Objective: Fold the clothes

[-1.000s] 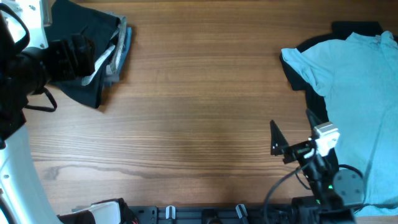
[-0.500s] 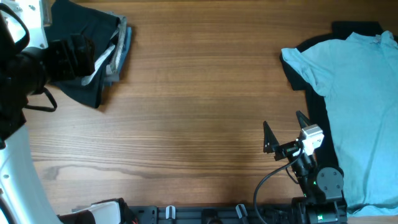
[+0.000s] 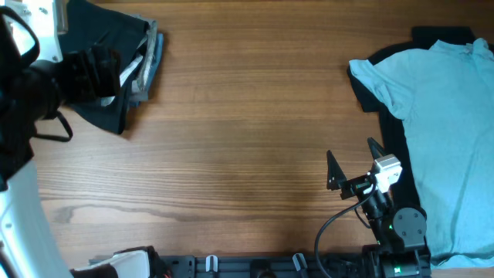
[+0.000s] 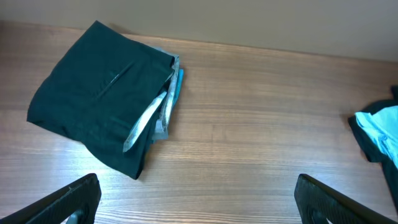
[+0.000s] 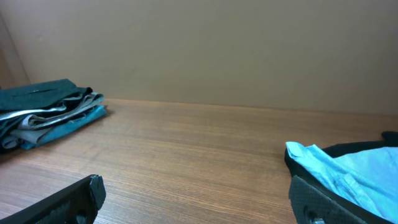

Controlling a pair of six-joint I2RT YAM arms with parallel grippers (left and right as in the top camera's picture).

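Note:
A light blue T-shirt [image 3: 444, 100] lies spread at the table's right over a dark garment [image 3: 394, 127]; its edge shows in the right wrist view [image 5: 348, 171] and the left wrist view [image 4: 379, 130]. A folded stack topped by a dark green garment [image 3: 116, 54] sits at the far left, also in the left wrist view [image 4: 99, 99] and the right wrist view [image 5: 50, 112]. My left gripper [image 4: 196, 202] is open and empty above the table near the stack. My right gripper [image 3: 353, 164] is open and empty, just left of the T-shirt, also in its wrist view [image 5: 199, 199].
The wooden table [image 3: 247, 131] runs between the two clothing piles. A plain beige wall [image 5: 205, 50] stands behind the table. Black mounts and cables [image 3: 255, 266] line the near edge.
My right gripper moved left and slightly toward the table's middle a second ago, then held still. My left arm shifted only slightly.

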